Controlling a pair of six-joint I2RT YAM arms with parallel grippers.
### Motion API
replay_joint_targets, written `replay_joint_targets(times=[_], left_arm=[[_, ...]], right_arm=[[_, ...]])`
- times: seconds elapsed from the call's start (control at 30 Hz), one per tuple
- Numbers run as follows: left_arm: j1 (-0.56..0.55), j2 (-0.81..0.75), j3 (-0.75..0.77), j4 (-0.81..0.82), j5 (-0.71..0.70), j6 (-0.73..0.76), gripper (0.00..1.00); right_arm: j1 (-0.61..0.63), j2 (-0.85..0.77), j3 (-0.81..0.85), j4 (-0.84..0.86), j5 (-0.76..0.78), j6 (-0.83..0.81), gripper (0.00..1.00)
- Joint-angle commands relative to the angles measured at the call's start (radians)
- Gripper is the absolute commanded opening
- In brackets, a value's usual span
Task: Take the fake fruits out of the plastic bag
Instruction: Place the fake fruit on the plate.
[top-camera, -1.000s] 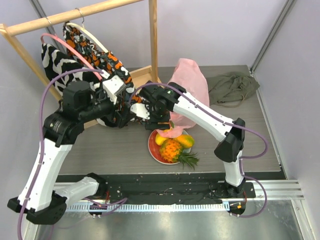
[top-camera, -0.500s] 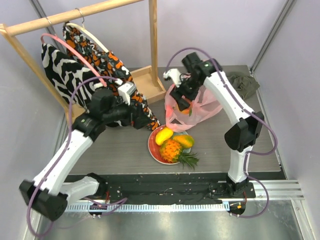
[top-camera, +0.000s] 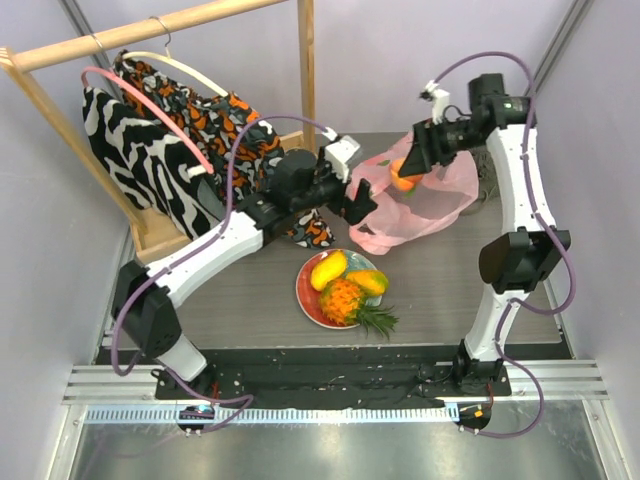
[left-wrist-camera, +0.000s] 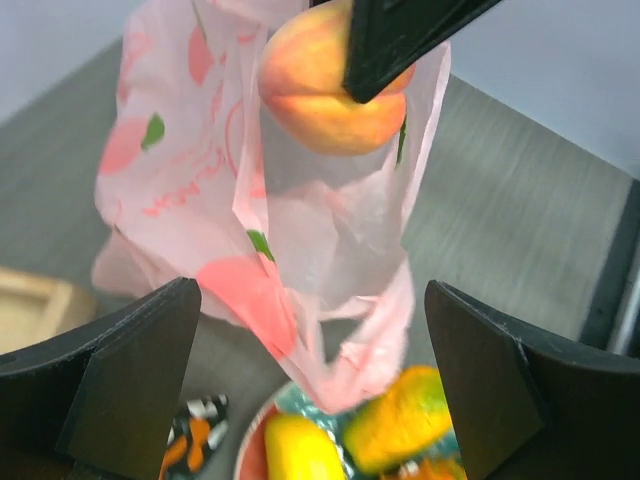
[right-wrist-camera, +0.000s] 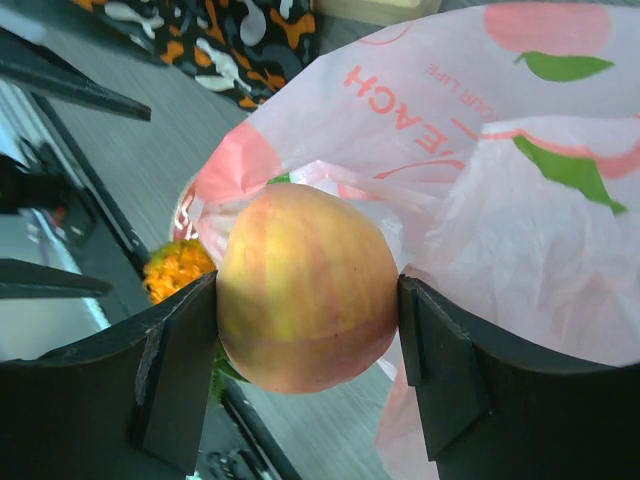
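My right gripper (right-wrist-camera: 308, 300) clamps the peach (right-wrist-camera: 300, 240) between half-spread jaws, plastic bag (right-wrist-camera: 520, 200) just behind, left gripper (left-wrist-camera: 312, 330) gapes empty, so next I pass the peach to it.

So the right gripper (top-camera: 409, 168) has a peach-coloured fruit (top-camera: 401, 180) pinched just above the pink plastic bag (top-camera: 432, 210), which is slumped on the table (top-camera: 240, 290). The left gripper (top-camera: 362, 204) sits right at the bag's left edge. The pineapple (top-camera: 345, 300) and mango (top-camera: 328, 268) are on the plate (top-camera: 306, 303) nearby.
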Motion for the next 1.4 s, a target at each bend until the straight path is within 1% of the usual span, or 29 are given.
replay_joint_targets(times=[0.0,0.07,0.17,0.3,0.4,0.53,0.6,0.63,0.7,0.73,0.83,0.9,0.93,1.0,1.03,1.07,1.1,1.13,1.17,1.2,1.23,1.27,1.3,1.33,1.37], left_arm=[[-0.036,0.111,0.145,0.151,-0.076,0.143,1.00],[-0.071,0.174,0.211,0.155,-0.095,0.173,1.00],[-0.119,0.230,0.260,0.183,-0.137,0.206,1.00],[-0.157,0.338,0.379,0.197,-0.180,0.230,1.00],[-0.168,0.383,0.441,0.177,-0.177,0.230,1.00],[-0.173,0.414,0.466,0.191,-0.175,0.221,1.00],[-0.173,0.412,0.464,0.183,-0.186,0.218,0.96],[-0.171,0.408,0.452,0.183,-0.189,0.227,0.90],[-0.171,0.403,0.438,0.185,-0.197,0.244,0.82],[-0.171,0.403,0.434,0.188,-0.213,0.253,0.74],[-0.170,0.412,0.424,0.186,-0.249,0.255,0.75],[-0.164,0.415,0.427,0.174,-0.234,0.246,0.72],[-0.161,0.417,0.432,0.168,-0.218,0.238,0.64],[-0.156,0.420,0.444,0.145,-0.175,0.220,0.53],[-0.153,0.422,0.449,0.136,-0.165,0.215,0.41],[-0.154,0.422,0.453,0.125,-0.148,0.214,0.34],[-0.153,0.419,0.455,0.110,-0.145,0.211,0.28],[-0.153,0.414,0.452,0.103,-0.143,0.209,0.16],[-0.153,0.406,0.449,0.096,-0.138,0.209,0.09],[-0.151,0.382,0.444,0.085,-0.131,0.220,0.01],[-0.150,0.368,0.432,0.058,-0.128,0.221,0.00],[-0.148,0.347,0.423,0.018,-0.117,0.226,0.00],[-0.144,0.322,0.411,-0.004,-0.068,0.229,0.00],[-0.139,0.266,0.373,-0.027,-0.040,0.230,0.00],[-0.131,0.233,0.354,-0.077,-0.011,0.227,0.00]], right_arm=[[-0.107,0.038,0.012,-0.131,-0.226,0.090,0.61],[-0.123,0.042,-0.008,-0.139,-0.278,0.090,0.61],[-0.138,0.042,-0.037,-0.145,-0.332,0.087,0.61],[-0.140,0.042,-0.045,-0.148,-0.350,0.091,0.62],[-0.143,0.041,-0.062,-0.148,-0.370,0.104,0.63],[-0.143,0.036,-0.098,-0.148,-0.370,0.105,0.63],[-0.143,0.033,-0.105,-0.147,-0.373,0.104,0.63],[-0.143,0.032,-0.109,-0.147,-0.373,0.104,0.63],[-0.143,0.030,-0.114,-0.147,-0.378,0.107,0.64],[-0.143,0.029,-0.120,-0.147,-0.388,0.111,0.64],[-0.143,0.018,-0.132,-0.147,-0.393,0.116,0.64],[-0.143,0.015,-0.138,-0.147,-0.392,0.113,0.64],[-0.144,0.013,-0.143,-0.147,-0.389,0.114,0.64],[-0.143,0.016,-0.143,-0.147,-0.386,0.111,0.64],[-0.144,0.016,-0.141,-0.145,-0.381,0.111,0.67],[-0.144,0.018,-0.140,-0.145,-0.370,0.111,0.69],[-0.143,0.019,-0.140,-0.144,-0.361,0.113,0.72],[-0.144,0.018,-0.137,-0.133,-0.349,0.128,0.76],[-0.147,0.019,-0.138,-0.124,-0.306,0.140,0.87],[-0.152,0.018,-0.143,-0.105,-0.281,0.166,0.92],[-0.173,0.021,-0.144,-0.064,-0.257,0.215,0.96],[-0.188,0.025,-0.140,-0.056,-0.228,0.228,0.99],[-0.205,0.035,-0.132,-0.058,-0.218,0.229,1.00],[-0.248,0.057,-0.131,-0.056,-0.218,0.234,1.00],[-0.265,0.068,-0.129,-0.058,-0.218,0.233,1.00]])
